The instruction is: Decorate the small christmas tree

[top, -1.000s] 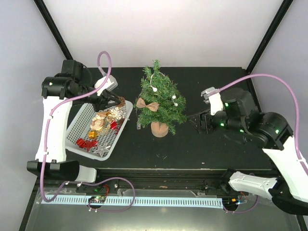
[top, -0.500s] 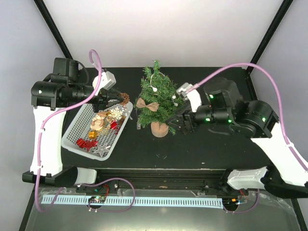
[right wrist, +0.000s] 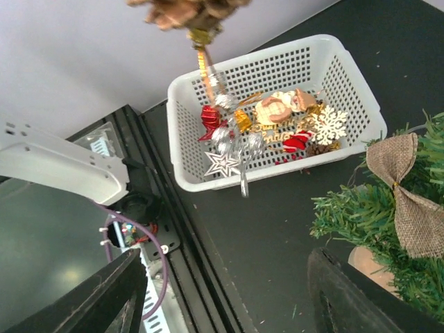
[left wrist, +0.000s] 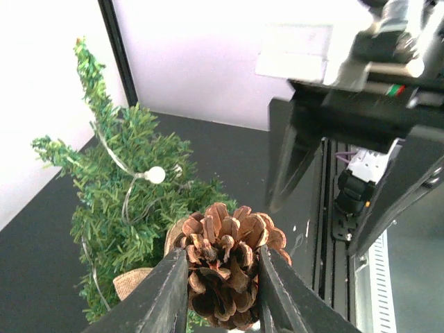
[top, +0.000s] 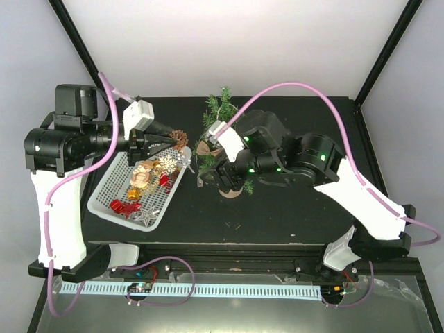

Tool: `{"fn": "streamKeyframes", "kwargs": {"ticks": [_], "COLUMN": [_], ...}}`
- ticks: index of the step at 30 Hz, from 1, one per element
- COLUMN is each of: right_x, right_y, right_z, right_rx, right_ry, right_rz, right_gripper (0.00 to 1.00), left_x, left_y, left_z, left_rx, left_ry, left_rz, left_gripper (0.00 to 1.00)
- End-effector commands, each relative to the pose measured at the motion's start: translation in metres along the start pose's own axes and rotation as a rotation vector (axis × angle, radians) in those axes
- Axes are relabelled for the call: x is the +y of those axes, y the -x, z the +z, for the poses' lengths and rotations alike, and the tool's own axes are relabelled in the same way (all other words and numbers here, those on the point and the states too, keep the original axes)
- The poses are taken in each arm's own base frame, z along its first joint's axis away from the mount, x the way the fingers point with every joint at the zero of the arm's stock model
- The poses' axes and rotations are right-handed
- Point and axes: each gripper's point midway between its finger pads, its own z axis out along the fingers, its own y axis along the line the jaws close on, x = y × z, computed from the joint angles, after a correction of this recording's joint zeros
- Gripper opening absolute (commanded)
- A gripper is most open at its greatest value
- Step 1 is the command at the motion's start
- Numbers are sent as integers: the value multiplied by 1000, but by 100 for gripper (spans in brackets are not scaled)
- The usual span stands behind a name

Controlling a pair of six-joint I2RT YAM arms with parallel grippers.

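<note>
The small christmas tree [top: 220,111] stands mid-table, a burlap bow [right wrist: 406,201] and a white bead string [left wrist: 155,175] on its branches. My right arm [top: 277,156] reaches across above it and hides its lower half from the top view. My left gripper [top: 175,139] is shut on a brown pine cone [left wrist: 229,267], held in the air just left of the tree [left wrist: 128,201]. A gold ribbon [right wrist: 202,61] and a silvery strand dangle below the cone [right wrist: 187,10]. My right gripper [right wrist: 229,298] is open and empty, over the table beside the tree's wooden base [right wrist: 366,260].
A white mesh basket [top: 123,218] on the left holds several ornaments: a silver star [right wrist: 223,163], a white snowflake [right wrist: 331,125], red and gold pieces. Black frame posts [top: 76,41] rise at the back corners. A rail with cables [top: 208,288] runs along the near edge.
My right arm has swung left from the table's right side to above the tree. My left arm has risen and carried the pine cone a little toward the tree.
</note>
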Motion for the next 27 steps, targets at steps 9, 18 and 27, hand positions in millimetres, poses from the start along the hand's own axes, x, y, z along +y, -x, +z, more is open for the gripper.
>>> {"fn": "streamKeyframes", "kwargs": {"ticks": [9,18,27], "right_x": [-3,13,25], "right_y": [45,58,61], "right_z": [6,17,32], "right_rx": [-250,-301,-275], "right_ry": [-78,0,64], "right_rz": [-69,-98,-126], "right_gripper": [63,63,62], "left_x": [-39,-42,-42], "left_y": [29,32,33], "left_z": [-18,-20,-19], "left_rx": [-109,-122,-127], "left_ry": [-52,-58,-65], "left_rz": [78,84,83], "left_gripper": [29,29,29]}}
